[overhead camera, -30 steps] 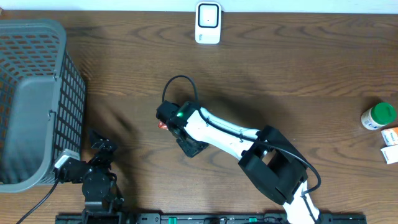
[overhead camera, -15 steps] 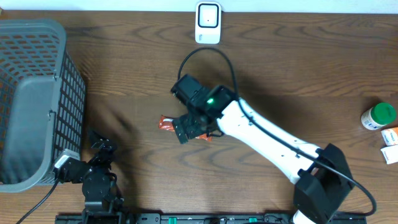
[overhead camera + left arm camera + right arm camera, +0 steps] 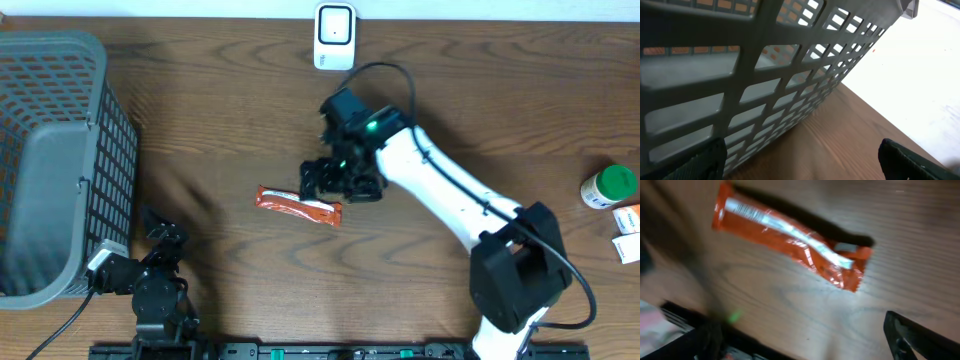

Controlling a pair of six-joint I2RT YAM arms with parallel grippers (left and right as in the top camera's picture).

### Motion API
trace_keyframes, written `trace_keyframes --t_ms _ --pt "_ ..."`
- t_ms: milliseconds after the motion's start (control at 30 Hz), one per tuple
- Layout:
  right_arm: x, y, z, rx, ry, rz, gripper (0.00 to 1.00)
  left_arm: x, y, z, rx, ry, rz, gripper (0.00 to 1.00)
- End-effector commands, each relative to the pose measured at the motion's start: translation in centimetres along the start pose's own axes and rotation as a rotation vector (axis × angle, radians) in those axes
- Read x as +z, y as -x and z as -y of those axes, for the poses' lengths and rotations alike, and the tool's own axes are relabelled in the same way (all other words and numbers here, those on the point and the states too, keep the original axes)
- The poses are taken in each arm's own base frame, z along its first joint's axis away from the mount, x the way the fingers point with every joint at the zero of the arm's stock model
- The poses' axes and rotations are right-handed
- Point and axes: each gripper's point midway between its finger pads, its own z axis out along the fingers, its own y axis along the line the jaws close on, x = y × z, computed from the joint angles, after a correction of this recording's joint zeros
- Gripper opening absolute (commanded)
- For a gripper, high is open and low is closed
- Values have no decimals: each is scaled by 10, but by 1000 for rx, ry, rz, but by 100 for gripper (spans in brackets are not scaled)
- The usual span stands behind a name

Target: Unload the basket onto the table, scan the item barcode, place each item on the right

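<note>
Jaws on right gripper [image 3: 325,180] stand apart, empty; left gripper [image 3: 158,232] likewise, parked by basket [image 3: 50,150]. Orange bar [image 3: 298,208] lies flat on bench [image 3: 200,100], just beside right gripper, well apart from scanner [image 3: 334,37]. Probably light, crinkly, slippery: pinch across narrow middle. Half a second earlier the gripper covered the bar; now clear.

Orange wrapper [image 3: 299,207] with a silver stripe, grey lattice basket [image 3: 115,150], brown wood-grain table [image 3: 200,100].
</note>
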Motion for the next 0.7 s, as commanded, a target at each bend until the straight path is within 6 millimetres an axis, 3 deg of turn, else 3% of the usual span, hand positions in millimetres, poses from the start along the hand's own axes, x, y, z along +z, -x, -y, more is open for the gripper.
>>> trace_keyframes --t_ms 0,267,500,667 --pt "2 -8 8 186 56 -68 99 1 -8 -9 21 32 -13 97" --pt "47 -32 44 404 50 -141 99 1 -8 -9 21 32 -13 98" --pt "87 -19 51 435 191 -43 99 1 -8 -9 21 32 -13 97" --pt "113 -29 66 559 234 0 99 1 -8 -9 21 32 -13 97"
